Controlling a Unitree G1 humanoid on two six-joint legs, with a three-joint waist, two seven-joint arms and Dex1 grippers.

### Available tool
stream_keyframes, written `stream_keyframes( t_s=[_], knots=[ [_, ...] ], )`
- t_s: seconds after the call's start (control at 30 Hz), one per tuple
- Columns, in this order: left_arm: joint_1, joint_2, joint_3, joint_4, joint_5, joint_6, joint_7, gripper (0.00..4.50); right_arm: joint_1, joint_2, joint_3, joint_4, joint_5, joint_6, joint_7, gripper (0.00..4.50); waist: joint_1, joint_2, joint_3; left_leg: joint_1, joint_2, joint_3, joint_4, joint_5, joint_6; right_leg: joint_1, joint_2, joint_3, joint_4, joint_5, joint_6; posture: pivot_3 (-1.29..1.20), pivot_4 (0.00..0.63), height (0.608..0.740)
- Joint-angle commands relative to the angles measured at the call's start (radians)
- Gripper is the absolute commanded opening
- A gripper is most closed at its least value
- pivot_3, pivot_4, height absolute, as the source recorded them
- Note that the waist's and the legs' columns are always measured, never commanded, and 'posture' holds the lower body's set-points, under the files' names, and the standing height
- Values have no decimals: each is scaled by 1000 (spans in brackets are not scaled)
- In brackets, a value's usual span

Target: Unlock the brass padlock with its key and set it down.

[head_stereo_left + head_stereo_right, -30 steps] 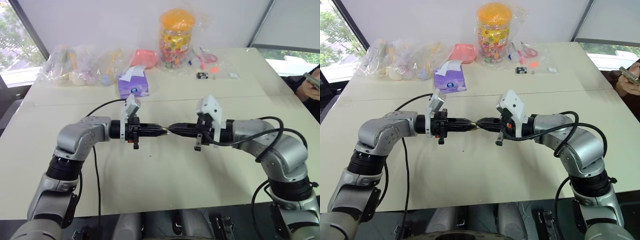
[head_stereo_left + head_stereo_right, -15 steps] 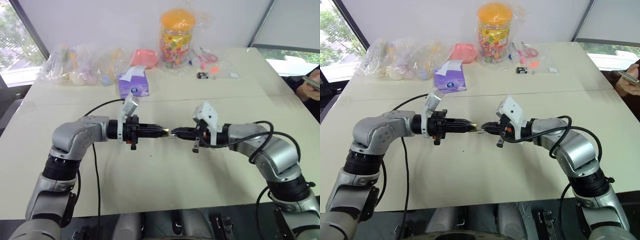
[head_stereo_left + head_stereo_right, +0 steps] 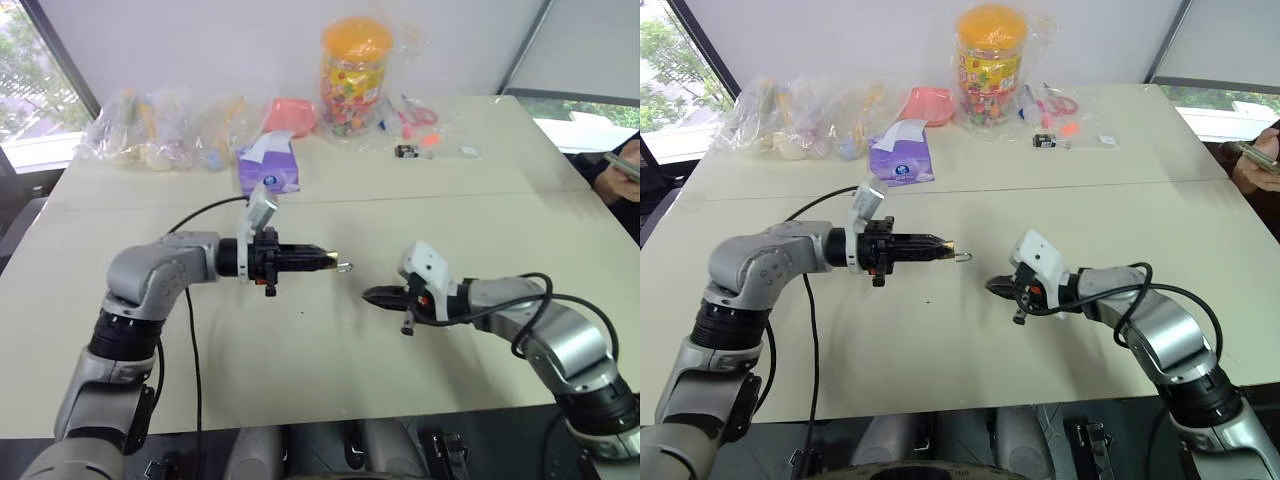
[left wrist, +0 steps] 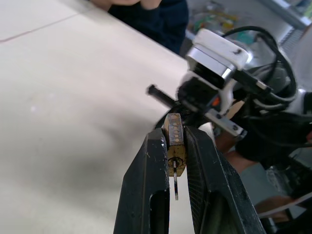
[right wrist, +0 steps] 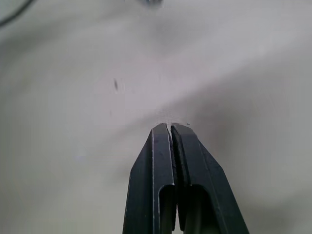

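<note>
Padlock lies level in left gripper, shackle toward right gripper.

Light: bright, even daylight from windows
Shadows: soft on table
Blur: wrist-view backgrounds out of focus

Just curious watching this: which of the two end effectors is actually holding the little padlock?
The left end effector, raised above the table, clamps the brass padlock. The right end effector is shut on nothing, low over the table.
</note>
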Motion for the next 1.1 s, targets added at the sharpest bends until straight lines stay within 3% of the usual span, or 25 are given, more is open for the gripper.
stream_keyframes(
  t_s=[0.03, 0.3, 0.5, 0.53, 0.8, 0.83, 1.1],
  knots=[
    [16, -36, -34, 28, 32, -21, 18, 0, 48, -19, -80, -86, 28, -5, -9, 68, -1, 0, 0, 0, 0, 0, 0, 0, 0, 0, 0, 0, 0, 0, 0, 0, 150, 737],
    [38, -168, -102, 202, 117, -48, 54, 0, 121, -5, -181, -197, 77, 55, -94, 68, 0, 0, 0, 0, 1, 0, 0, 0, 0, 0, 1, 0, 0, 0, 0, 0, 150, 737],
    [33, -182, -130, 343, 206, -132, 35, 0, 136, 8, -176, -239, 83, 72, -142, 68, 0, 0, 0, 0, 1, 0, 0, 0, 0, 0, 1, 0, 0, 0, 0, 0, 150, 737],
    [32, -181, -129, 355, 214, -141, 29, 1021, 137, 10, -174, -243, 84, 73, -149, 0, -1, 0, 0, 0, 1, 0, 0, 0, 0, 0, 1, 0, 0, 0, 0, 0, 150, 737],
    [57, -101, -95, 308, 230, -165, -29, 4274, 156, -15, -159, -263, 74, 72, -155, 0, -2, -1, 0, 1, 1, -1, 0, 0, 0, 1, -1, 0, 0, 0, -1, 0, 150, 737],
    [65, -79, -90, 276, 228, -168, -39, 4432, 160, -27, -156, -262, 68, 67, -149, 0, -5, -1, 0, 2, 2, -1, 0, 0, 0, 1, -1, 0, 0, 0, -1, 0, 150, 737],
    [134, 80, -61, 42, 193, -187, -116, 4432, 180, -129, -150, -246, 16, 7, -88, 0, 2, -1, 0, 0, 3, -1, -3, 0, 0, -2, -1, 0, -1, 0, -1, 0, 150, 737]
  ],
)
